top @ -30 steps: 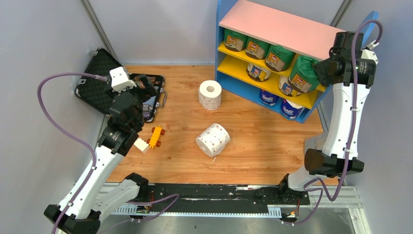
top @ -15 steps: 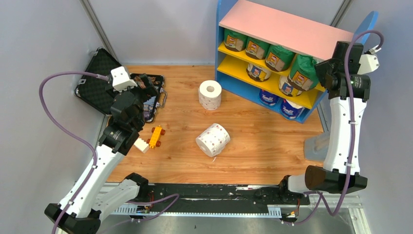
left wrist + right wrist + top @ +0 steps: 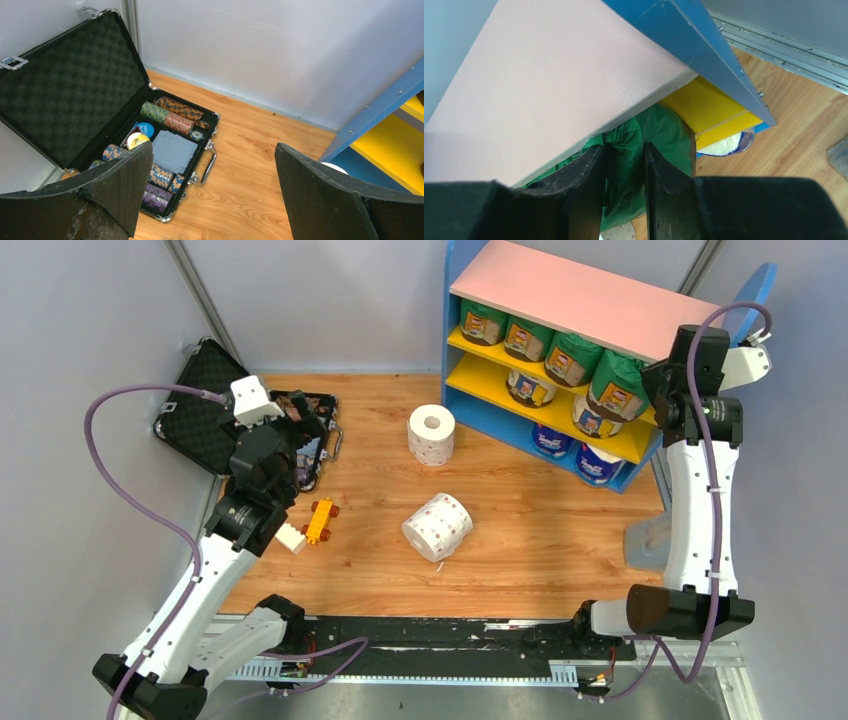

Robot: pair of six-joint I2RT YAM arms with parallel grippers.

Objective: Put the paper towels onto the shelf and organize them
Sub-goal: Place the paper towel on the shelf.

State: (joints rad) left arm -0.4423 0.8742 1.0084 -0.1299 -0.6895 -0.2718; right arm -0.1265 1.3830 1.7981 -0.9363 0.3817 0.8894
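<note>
The right gripper [image 3: 624, 147] is only partly seen. From above, its fingers are hidden behind the wrist housing at the right end of the shelf [image 3: 570, 295]. In the wrist view, only a slim gap shows between the black pads, and crinkled green film is seen in it. Whether that film is pinched or merely lies behind the jaws cannot be told. The film belongs to a green-wrapped roll [image 3: 664, 135], which is lodged under the smooth pink top board [image 3: 549, 75] on the upper yellow board [image 3: 716, 112], beside the blue side panel [image 3: 694, 45]. Below it, a blue-and-white roll [image 3: 730, 144] is cut off by that board. The left gripper [image 3: 212, 150] is held wide apart, with nothing between its foam-faced fingers. It is poised above the wooden table [image 3: 540, 540] near an open black case [image 3: 75, 85], which is lined with dimpled foam and packed with poker chips [image 3: 172, 114]. Out on the table, an upright dotted roll [image 3: 431, 434] is stood in front of the shelf, and a tipped dotted roll [image 3: 437, 526] is lain nearer the arms.
</note>
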